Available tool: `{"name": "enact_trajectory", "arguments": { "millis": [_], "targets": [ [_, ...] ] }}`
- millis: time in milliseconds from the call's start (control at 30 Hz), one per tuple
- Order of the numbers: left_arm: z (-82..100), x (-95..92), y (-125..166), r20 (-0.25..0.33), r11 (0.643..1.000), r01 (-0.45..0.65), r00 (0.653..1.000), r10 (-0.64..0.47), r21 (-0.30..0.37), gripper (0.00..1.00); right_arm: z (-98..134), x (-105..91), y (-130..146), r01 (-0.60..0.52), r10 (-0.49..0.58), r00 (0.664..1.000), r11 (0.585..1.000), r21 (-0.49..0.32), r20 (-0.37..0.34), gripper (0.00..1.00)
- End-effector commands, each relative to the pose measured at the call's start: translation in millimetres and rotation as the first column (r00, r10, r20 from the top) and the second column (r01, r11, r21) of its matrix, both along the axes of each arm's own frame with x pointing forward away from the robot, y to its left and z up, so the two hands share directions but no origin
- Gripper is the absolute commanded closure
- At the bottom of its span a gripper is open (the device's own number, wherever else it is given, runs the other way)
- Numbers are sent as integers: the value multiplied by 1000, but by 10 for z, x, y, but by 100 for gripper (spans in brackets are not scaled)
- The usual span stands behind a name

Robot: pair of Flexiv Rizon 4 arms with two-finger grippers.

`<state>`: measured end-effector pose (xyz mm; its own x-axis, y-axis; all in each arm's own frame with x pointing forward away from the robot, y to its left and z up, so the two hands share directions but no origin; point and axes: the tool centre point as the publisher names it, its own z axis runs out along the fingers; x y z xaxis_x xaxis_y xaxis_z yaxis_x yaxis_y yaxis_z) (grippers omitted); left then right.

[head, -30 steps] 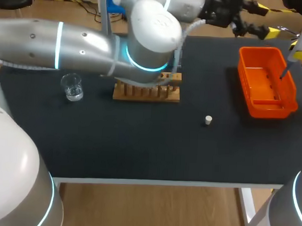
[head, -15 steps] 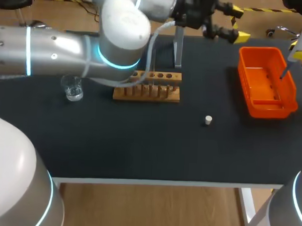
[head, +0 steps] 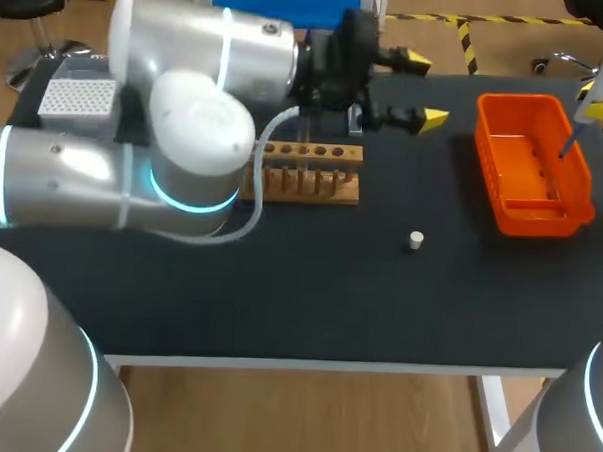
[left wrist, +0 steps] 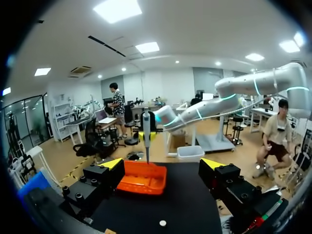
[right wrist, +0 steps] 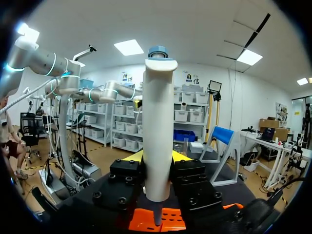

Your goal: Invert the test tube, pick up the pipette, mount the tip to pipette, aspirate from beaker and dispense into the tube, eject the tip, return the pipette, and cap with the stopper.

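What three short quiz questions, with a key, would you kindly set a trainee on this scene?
1. True or false: the left hand is open and empty.
2. The pipette hangs tip down over: A the wooden rack; B the orange bin; C the stopper.
3. Which hand is shut on the pipette?

Key: 1 true; 2 B; 3 the right hand.
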<state>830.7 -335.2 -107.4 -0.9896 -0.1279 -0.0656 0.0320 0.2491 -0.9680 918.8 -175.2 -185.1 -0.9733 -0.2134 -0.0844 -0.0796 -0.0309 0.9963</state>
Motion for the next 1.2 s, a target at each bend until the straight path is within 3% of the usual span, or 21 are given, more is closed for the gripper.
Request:
{"name": "enact_trajectory", "arguments": {
  "millis": [33, 567, 900, 1200],
  "targets": [
    [-139, -96, 156, 11, 996, -20, 1000, 21, -84, 0, 8, 0, -2, -1, 1, 1000, 1000, -4, 1, 100],
    [-382, -112, 427, 3, 984, -66, 998, 67, -168, 0, 8, 0, -2, -1, 1, 1000, 1000, -4, 1, 100],
    [-369, -155, 632, 32, 977, -87, 995, 96, -195, 0, 8, 0, -2, -1, 1, 1000, 1000, -4, 1, 100],
    [-324, -96, 693, -6, 981, -30, 1000, 30, -191, 0, 8, 0, -2, -1, 1, 1000, 1000, -4, 1, 100]
  ]
}}
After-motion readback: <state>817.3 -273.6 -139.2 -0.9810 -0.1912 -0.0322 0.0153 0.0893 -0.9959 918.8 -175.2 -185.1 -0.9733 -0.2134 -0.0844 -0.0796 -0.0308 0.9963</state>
